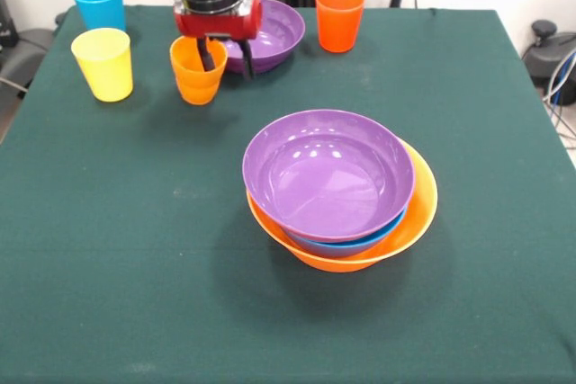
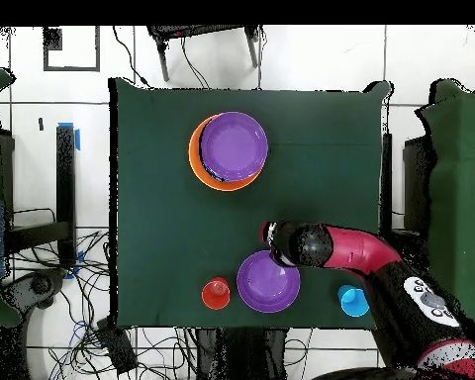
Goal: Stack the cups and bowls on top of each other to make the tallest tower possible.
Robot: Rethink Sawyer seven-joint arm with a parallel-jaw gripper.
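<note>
In the front view, the gripper (image 1: 220, 58) is seen spread over the orange cup (image 1: 198, 70), one finger inside its rim, nothing pinched yet; the tower (image 1: 337, 191) lies nearer the camera. In the overhead view, the cup is hidden beneath the arm.

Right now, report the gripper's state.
Gripper: open, one finger inside the orange cup, one outside its rim; not yet closed on it.

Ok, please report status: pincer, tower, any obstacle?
Pincer open, one finger inside the small orange plastic cup. Tower: purple bowl on blue bowl in large orange bowl. Second purple bowl close behind the pincer.
</note>
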